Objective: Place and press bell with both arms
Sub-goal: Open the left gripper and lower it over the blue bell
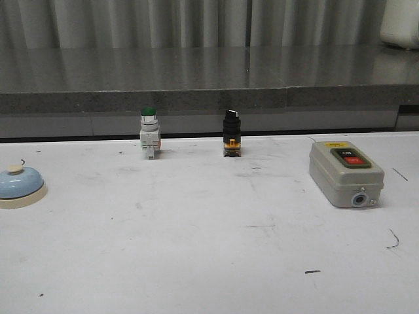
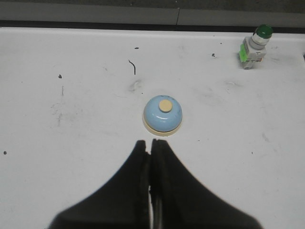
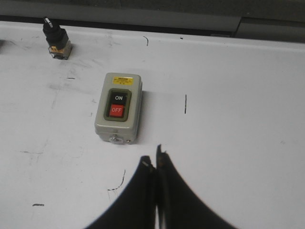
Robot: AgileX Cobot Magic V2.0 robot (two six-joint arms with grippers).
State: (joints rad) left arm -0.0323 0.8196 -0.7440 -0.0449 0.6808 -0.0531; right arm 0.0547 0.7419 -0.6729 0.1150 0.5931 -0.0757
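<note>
While the bell [image 1: 19, 186] sits upright at the table's [image 1: 209, 261] far left edge, untouched, the left gripper [image 2: 151, 149] hangs just short of it with fingers pressed together, probably lined up to open for a grasp. Over on the right, the right gripper [image 3: 156, 162] is likewise closed and empty, near the grey ON/OFF switch box [image 3: 118, 108], apparently waiting its turn to press.

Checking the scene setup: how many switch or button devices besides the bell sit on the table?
3. Green-capped push button at back left, black selector switch at back centre, grey ON/OFF switch box on the right. None appears hidden.
</note>
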